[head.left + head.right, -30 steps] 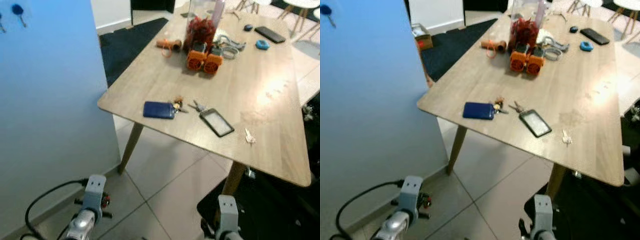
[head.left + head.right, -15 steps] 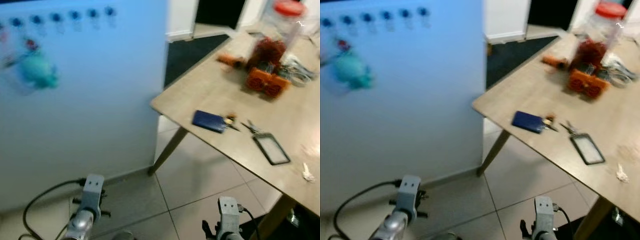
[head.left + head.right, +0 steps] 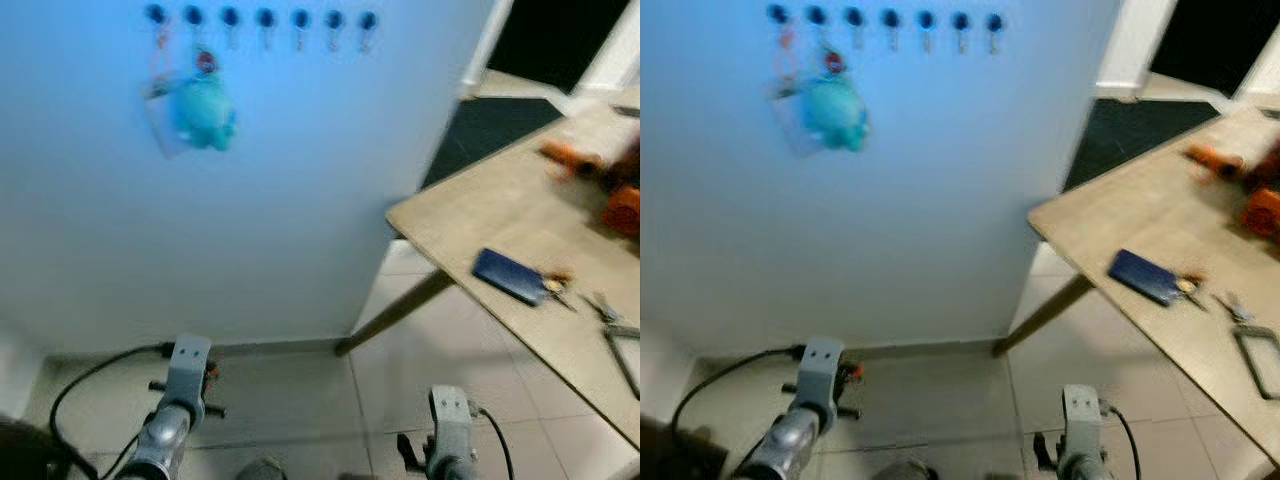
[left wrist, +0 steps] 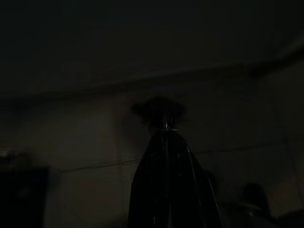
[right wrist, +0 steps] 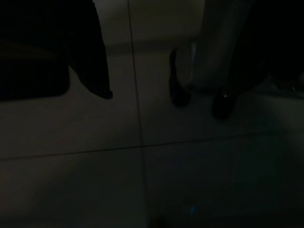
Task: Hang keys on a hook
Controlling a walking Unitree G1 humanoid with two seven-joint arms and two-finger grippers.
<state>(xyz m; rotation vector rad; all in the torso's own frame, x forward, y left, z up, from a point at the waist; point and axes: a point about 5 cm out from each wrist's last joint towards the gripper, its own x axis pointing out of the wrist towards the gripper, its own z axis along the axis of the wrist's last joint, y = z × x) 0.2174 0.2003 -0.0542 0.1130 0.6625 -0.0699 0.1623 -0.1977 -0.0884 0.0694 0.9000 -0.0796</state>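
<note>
Metal keys (image 3: 1230,305): on the wooden table (image 3: 1110,215), just beside a dark blue wallet (image 3: 1145,277)
Hooks (image 3: 264,17): 7 blue ones in a row high on the pale wall (image 3: 300,200); a teal plush keychain (image 3: 203,108) hangs from the row's left end
Left gripper (image 4: 166,137): low over the floor tiles, fingers pressed together
Right gripper (image 5: 102,83): low over the floor tiles, fingers spread, holding nothing

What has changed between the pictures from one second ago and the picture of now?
The camera turned left and both arms shifted a little: the row of hooks on the blue wall came into view and the table slid right. The blue wallet and keys stayed on the table; both arms still hang low, the left gripper holding a small keychain, the right one nothing.
</note>
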